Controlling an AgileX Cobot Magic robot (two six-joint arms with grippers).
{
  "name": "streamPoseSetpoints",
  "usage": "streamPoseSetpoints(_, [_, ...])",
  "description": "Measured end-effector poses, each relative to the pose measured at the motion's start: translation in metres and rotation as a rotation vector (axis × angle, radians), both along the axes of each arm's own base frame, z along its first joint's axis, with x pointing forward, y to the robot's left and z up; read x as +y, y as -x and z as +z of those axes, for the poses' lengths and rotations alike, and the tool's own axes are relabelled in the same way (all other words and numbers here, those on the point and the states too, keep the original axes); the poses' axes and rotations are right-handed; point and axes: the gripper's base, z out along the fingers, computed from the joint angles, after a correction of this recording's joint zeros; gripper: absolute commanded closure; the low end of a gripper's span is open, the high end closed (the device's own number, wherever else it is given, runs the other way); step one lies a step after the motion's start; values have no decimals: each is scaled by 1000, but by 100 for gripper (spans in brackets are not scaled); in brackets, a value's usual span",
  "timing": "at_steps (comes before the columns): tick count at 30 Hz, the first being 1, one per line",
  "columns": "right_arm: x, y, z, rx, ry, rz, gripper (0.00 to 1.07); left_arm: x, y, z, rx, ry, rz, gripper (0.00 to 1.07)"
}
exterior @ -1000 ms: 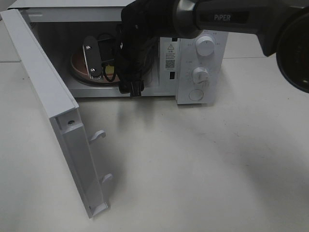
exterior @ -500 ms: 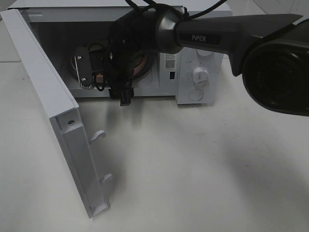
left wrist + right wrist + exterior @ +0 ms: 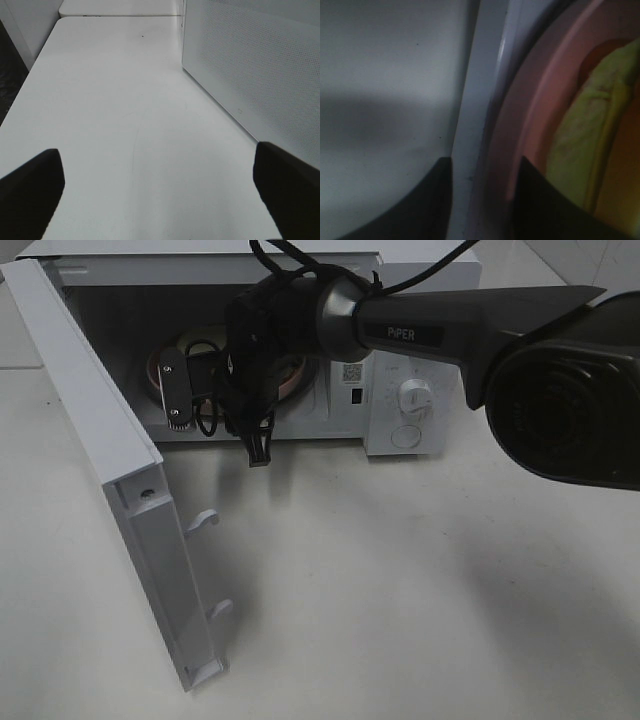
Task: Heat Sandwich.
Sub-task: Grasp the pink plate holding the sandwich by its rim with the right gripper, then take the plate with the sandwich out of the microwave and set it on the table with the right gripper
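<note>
The sandwich [image 3: 590, 135] shows its pale yellow-green layer in the right wrist view. It lies on the round pink plate [image 3: 530, 115] inside the open microwave [image 3: 415, 350]. From the exterior high camera only parts of the plate [image 3: 292, 378] show, because my right arm hides the sandwich. My right gripper [image 3: 188, 405] hangs at the front left of the cavity, over the sill and beside the plate's rim. Its fingers stand a narrow gap apart around nothing [image 3: 485, 160]. My left gripper [image 3: 160, 200] is open wide over bare table, beside a white perforated microwave panel [image 3: 250, 75].
The microwave door [image 3: 100, 440] is swung out to the left, with its latch hooks pointing right. The control knobs [image 3: 414, 395] sit right of the cavity. White table [image 3: 400, 590] stretches in front.
My right gripper has drawn back from over the plate toward the cavity's front left. Its fingers have come closer together. The left gripper is unchanged.
</note>
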Motion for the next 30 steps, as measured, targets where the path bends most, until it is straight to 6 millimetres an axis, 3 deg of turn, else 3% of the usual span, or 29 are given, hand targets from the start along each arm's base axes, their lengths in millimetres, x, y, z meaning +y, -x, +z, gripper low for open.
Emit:
streamPoseSetpoints(1, [0, 0, 3, -4, -5, -3, 106, 0, 0, 0, 0, 0, 0, 10])
streamPoseSetpoints(2, [0, 0, 4, -4, -7, -7, 107, 0, 0, 0, 0, 0, 0, 10])
streamPoseSetpoints(21, [-4, 5, 12, 24, 20, -11, 107, 0, 0, 0, 0, 0, 0, 10])
streamPoseSetpoints(30, [-14, 18, 20, 28, 42, 34, 107, 0, 0, 0, 0, 0, 0, 10])
